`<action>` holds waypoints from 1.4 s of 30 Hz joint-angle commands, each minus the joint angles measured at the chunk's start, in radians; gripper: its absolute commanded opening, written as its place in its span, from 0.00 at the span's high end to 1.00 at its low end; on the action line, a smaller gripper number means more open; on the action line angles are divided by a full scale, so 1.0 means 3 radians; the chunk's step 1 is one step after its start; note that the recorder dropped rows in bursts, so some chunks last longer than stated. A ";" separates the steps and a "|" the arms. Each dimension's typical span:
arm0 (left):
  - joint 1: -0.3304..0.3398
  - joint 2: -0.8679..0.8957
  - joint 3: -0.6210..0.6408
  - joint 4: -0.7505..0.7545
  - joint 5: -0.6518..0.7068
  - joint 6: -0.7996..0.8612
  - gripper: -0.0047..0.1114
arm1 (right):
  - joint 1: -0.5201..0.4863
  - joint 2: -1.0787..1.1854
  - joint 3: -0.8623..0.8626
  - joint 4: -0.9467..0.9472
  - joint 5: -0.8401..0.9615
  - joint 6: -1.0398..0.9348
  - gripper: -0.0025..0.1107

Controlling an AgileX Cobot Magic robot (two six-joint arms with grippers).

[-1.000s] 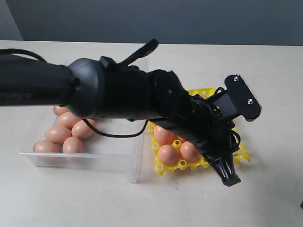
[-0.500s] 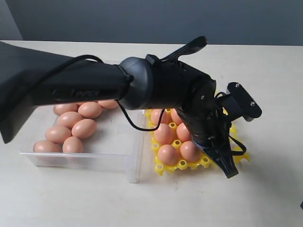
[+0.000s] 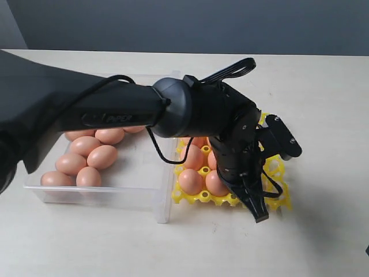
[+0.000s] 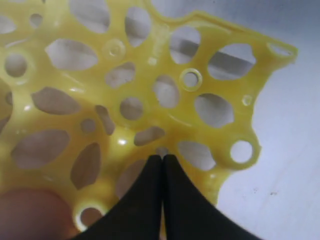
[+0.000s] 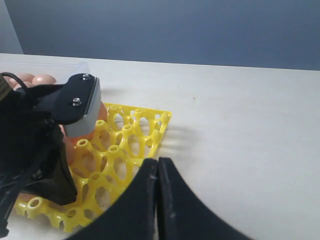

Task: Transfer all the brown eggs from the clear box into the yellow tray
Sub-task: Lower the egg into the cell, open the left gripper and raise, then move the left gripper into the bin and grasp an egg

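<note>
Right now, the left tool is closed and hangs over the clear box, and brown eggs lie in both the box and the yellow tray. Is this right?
Not fully. The left tool is closed, but it hangs over the yellow tray, at its near edge, not over the clear box; the exterior view shows this. Brown eggs do lie in both.

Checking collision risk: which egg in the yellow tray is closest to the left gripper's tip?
The right-hand egg of the front pair; the others lie farther from the left gripper.
</note>
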 commanded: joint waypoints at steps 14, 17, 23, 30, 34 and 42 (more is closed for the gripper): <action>0.0275 -0.0762 0.0014 0.0084 -0.0286 -0.0424 0.96 | 0.0005 0.0000 -0.0012 -0.0006 -0.0040 -0.0001 0.97; 0.0604 -0.0860 0.0014 0.0099 -0.0043 -0.0502 0.96 | 0.0005 0.0000 -0.0012 -0.0006 -0.0040 -0.0001 0.97; 0.1243 -0.1073 0.0014 0.0027 0.0254 -0.0502 0.95 | 0.0005 0.0000 -0.0012 0.0005 -0.0040 -0.0001 0.97; 0.1887 -0.1006 0.0021 -0.0301 0.0463 -0.0243 0.61 | 0.0005 0.0000 -0.0012 0.0005 -0.0040 -0.0001 0.97; 0.1974 -0.0868 0.0021 -0.0366 0.0488 0.0253 0.45 | 0.0005 0.0000 -0.0012 0.0005 -0.0040 -0.0001 0.97; 0.1974 -0.0409 -0.0020 -0.0258 0.0806 0.0829 0.43 | 0.0005 0.0000 -0.0012 0.0005 -0.0040 -0.0001 0.97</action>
